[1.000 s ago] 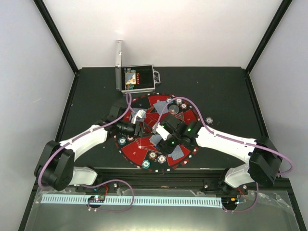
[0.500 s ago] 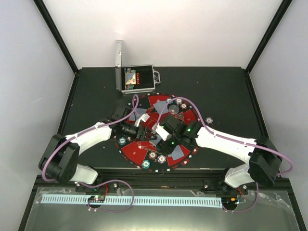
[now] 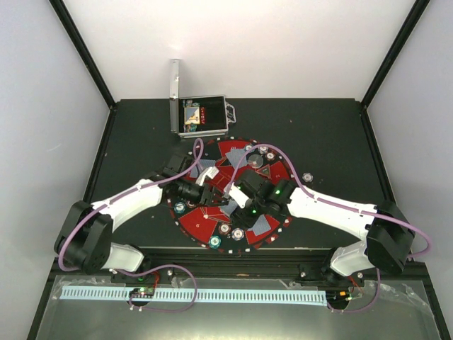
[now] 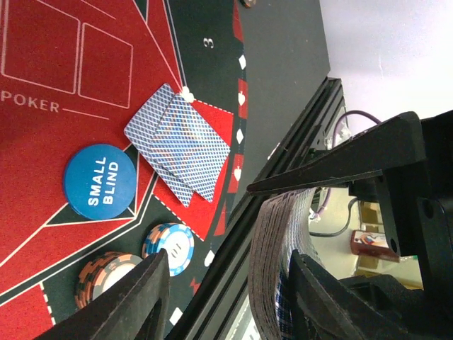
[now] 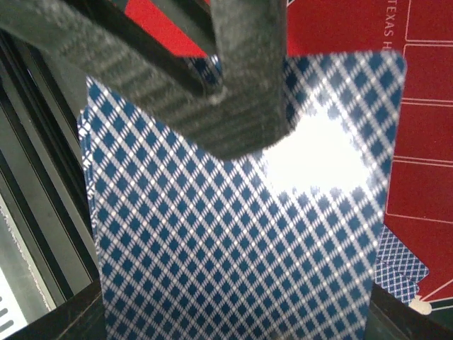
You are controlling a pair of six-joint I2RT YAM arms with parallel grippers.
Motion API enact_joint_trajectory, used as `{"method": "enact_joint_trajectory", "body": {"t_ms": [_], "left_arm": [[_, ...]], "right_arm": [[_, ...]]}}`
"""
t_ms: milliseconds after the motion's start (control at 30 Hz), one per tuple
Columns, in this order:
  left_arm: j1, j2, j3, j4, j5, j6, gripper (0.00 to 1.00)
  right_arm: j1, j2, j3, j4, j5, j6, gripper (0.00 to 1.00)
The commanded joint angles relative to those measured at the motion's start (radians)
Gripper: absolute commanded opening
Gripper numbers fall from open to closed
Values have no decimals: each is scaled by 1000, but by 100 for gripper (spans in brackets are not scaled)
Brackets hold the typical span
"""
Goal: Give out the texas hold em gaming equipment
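Note:
A deck of blue-checked playing cards (image 5: 233, 234) fills the right wrist view, and my right gripper (image 5: 233, 315) is shut on it. In the top view the right gripper (image 3: 231, 190) holds it above the middle of the round red-and-black mat (image 3: 202, 223). My left gripper (image 3: 209, 176) meets it there. Its jaws (image 4: 228, 273) stand open around the deck's edge (image 4: 272, 262): the cards lie against the right finger (image 4: 322, 297), the left finger (image 4: 138, 301) is apart. One left finger (image 5: 241, 78) crosses the top card. Two cards (image 4: 180, 145) lie face down on the mat beside a blue "small blind" disc (image 4: 99, 181).
Chip stacks (image 4: 170, 246) (image 4: 106, 273) sit near the mat's rim, with more round the mat (image 3: 180, 207) (image 3: 214, 242) and one off it (image 3: 307, 177). Dealt cards (image 3: 263, 224) lie on the mat. The open silver case (image 3: 202, 117) stands behind it.
The left arm has shifted slightly towards the deck and its jaws have narrowed round it. The right arm and the deck have stayed put.

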Motion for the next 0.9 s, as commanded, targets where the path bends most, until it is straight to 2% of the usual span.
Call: {"method": "enact_joint_trajectory", "body": {"t_ms": [0,300,533,867], "left_arm": [[16,-30,24,-60,-48,37,46],[27,-42,22,-85,-50,50,37],[36,-46,24,-88,-49,69,20],[48,-57,23,-98,-50,85,2]], "right_arm": [[5,-17,-6,21,2,-3,63],[4,-22,-13,24,2,2,63],[4,-20,-20,30,-8,4,63],[3,-14,-27,24,15,26,63]]}}
